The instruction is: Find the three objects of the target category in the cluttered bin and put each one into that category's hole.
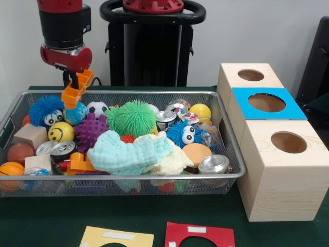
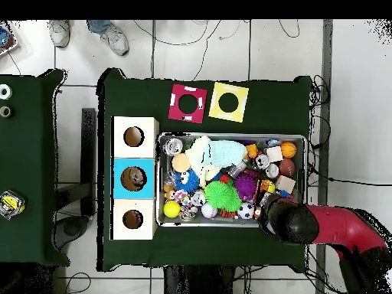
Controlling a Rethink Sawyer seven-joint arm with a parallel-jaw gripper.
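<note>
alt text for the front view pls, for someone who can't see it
A red and black robot arm hangs over the far left corner of a silver wire-mesh bin, its gripper shut on an orange plastic piece. The bin is packed with balls, spiky toys, cans, wooden blocks and a pale blue cloth. Right of it stand three wooden boxes with round holes, the middle one topped in blue.

Three wooden boxes (image 1: 277,139); two cards (image 1: 199,235); one bin (image 1: 226,131).
</note>
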